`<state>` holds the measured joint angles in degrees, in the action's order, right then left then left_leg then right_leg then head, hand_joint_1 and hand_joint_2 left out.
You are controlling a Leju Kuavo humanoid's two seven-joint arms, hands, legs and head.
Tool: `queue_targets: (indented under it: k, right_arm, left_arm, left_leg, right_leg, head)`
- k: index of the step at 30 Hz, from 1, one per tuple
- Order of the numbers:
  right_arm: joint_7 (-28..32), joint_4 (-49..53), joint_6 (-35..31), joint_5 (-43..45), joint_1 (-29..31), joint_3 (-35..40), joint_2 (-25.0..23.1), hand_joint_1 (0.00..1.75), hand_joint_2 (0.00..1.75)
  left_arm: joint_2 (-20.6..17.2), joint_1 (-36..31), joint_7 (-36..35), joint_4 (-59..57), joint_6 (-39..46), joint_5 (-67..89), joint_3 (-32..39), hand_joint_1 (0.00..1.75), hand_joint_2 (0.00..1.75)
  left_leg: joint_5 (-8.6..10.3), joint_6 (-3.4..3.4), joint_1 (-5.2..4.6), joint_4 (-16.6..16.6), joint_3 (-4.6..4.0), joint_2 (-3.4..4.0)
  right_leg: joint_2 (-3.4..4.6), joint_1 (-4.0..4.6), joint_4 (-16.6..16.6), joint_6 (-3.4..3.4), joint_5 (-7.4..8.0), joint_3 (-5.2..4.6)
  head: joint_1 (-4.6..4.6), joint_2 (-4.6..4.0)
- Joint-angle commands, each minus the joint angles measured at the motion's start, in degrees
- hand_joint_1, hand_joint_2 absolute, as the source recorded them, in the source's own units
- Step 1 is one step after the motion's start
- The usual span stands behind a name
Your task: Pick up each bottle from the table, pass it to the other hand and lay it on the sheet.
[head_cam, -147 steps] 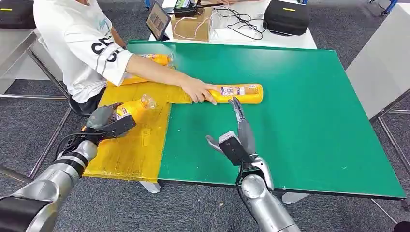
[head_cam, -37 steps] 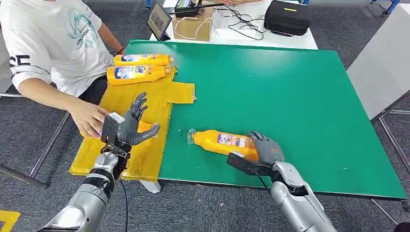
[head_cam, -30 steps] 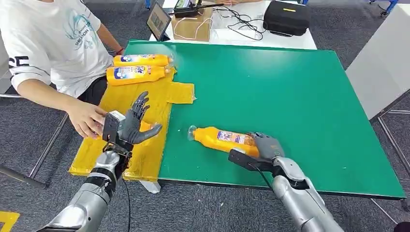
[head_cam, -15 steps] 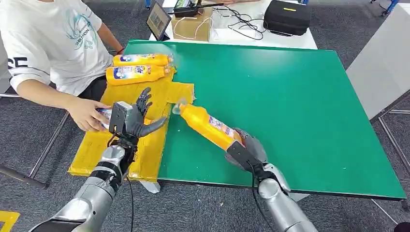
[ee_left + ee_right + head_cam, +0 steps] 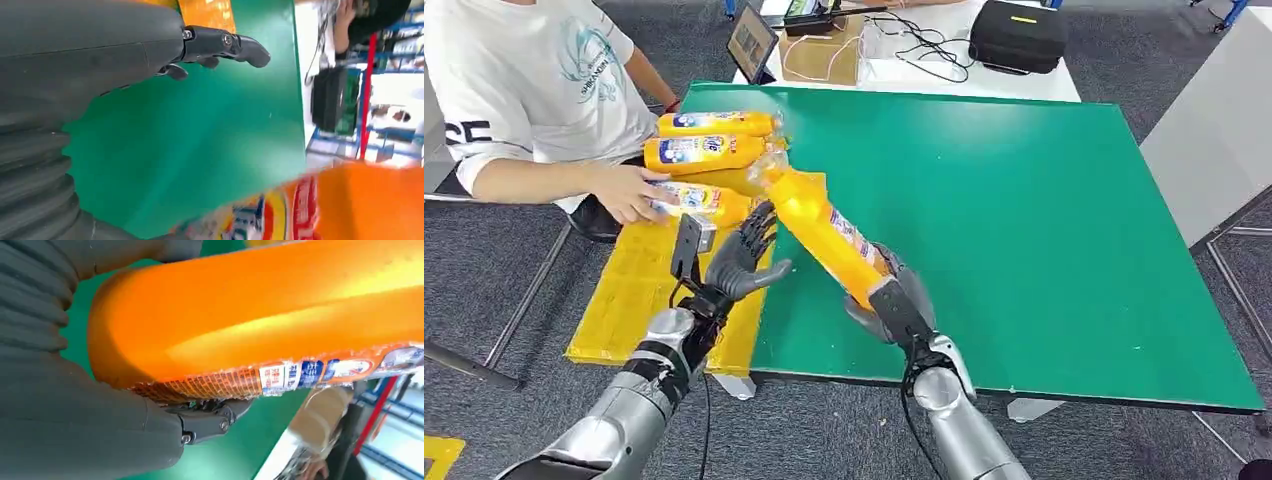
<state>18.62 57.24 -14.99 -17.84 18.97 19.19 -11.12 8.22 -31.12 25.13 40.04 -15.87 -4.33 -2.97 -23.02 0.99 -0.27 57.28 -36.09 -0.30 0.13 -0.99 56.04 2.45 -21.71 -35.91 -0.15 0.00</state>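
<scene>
Right hand (image 5: 887,300) grips the base end of an orange bottle (image 5: 819,225), lifted off the green table (image 5: 1024,200), neck end tilted toward 11 o'clock over the yellow sheet (image 5: 639,300) edge. Right forearm rises from the near table edge, wrist bent toward the left side. Left hand (image 5: 739,262) released, holding nothing, fingers spread and pointing toward 1 o'clock, palm facing the bottle, just beside it at its 8 o'clock; contact unclear.

Bottle is glossy plastic, long rounded body, printed label strip; in the right wrist view the dark fingers (image 5: 210,420) wrap under it.

Three more bottles (image 5: 709,150) lie on the sheet at 11 o'clock; a person's hand (image 5: 629,190) rests on the nearest one. Sheet looks like taped yellow film, wrinkled.
</scene>
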Motion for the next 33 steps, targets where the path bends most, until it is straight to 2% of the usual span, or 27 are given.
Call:
queue_targets:
  k: [1,4,6,12,24,31,33]
  right_arm:
    - [0.3,-5.0,0.7,0.0,4.1,4.5,-1.5,1.75,1.75]
    - [0.0,-7.3,0.9,0.2,5.0,6.3,-2.6,1.75,1.75]
    - [0.0,-9.4,4.6,3.1,6.2,7.2,-3.4,1.75,1.75]
    - [-0.3,-13.6,3.8,2.5,9.6,12.1,-6.6,1.75,1.75]
    - [-0.8,-14.2,0.8,1.9,9.3,10.5,-3.7,1.75,1.75]
    - [-0.8,-14.2,0.7,1.7,9.2,10.4,-3.6,1.75,1.75]
    - [-0.8,-14.2,0.7,1.7,9.2,10.4,-3.6,1.75,1.75]
  left_arm:
    - [-0.3,-0.8,-1.2,0.2,-1.9,-2.3,-3.9,0.0,1.75]
    - [0.0,0.6,-1.2,4.0,-1.6,-3.1,-5.2,0.0,1.75]
    - [-0.4,0.8,-1.4,5.3,-1.8,-3.7,-6.5,0.0,1.75]
    - [-0.6,-0.9,-1.5,3.3,-2.1,-5.5,-6.9,0.0,1.75]
    - [-1.5,3.3,-2.3,9.8,-1.5,-5.8,-7.9,0.0,1.75]
    - [-1.6,3.4,-2.3,10.0,-1.5,-5.8,-7.9,0.0,1.75]
    - [-1.6,3.4,-2.3,10.0,-1.5,-5.8,-7.9,0.0,1.75]
  left_leg:
    - [-0.07,-0.05,0.02,0.0,0.13,0.04]
    - [-0.1,-0.05,0.05,0.0,0.12,0.07]
    - [-0.12,-0.06,0.06,0.0,0.14,0.1]
    - [-0.12,-0.09,0.08,0.1,0.07,0.14]
    - [-0.23,-0.1,0.11,0.0,0.36,0.03]
    - [-0.23,-0.12,0.14,0.0,0.35,0.01]
    - [-0.08,-0.07,0.08,0.0,0.1,-0.05]
  right_leg:
    - [0.02,0.03,0.0,-0.07,-0.07,0.11]
    - [0.08,0.05,0.0,-0.06,-0.06,0.13]
    - [0.09,0.06,0.0,-0.08,-0.07,0.14]
    - [0.14,0.08,0.1,-0.11,-0.07,0.07]
    - [0.02,0.11,0.0,-0.13,-0.22,0.4]
    - [0.0,0.15,0.0,-0.16,-0.21,0.41]
    - [-0.05,0.08,0.0,-0.09,-0.1,0.14]
  head:
    - [-0.02,0.0]
    - [0.0,0.0]
    - [0.0,0.0]
    - [0.02,0.0]
    - [0.0,0.0]
    - [0.0,0.0]
    - [0.0,0.0]
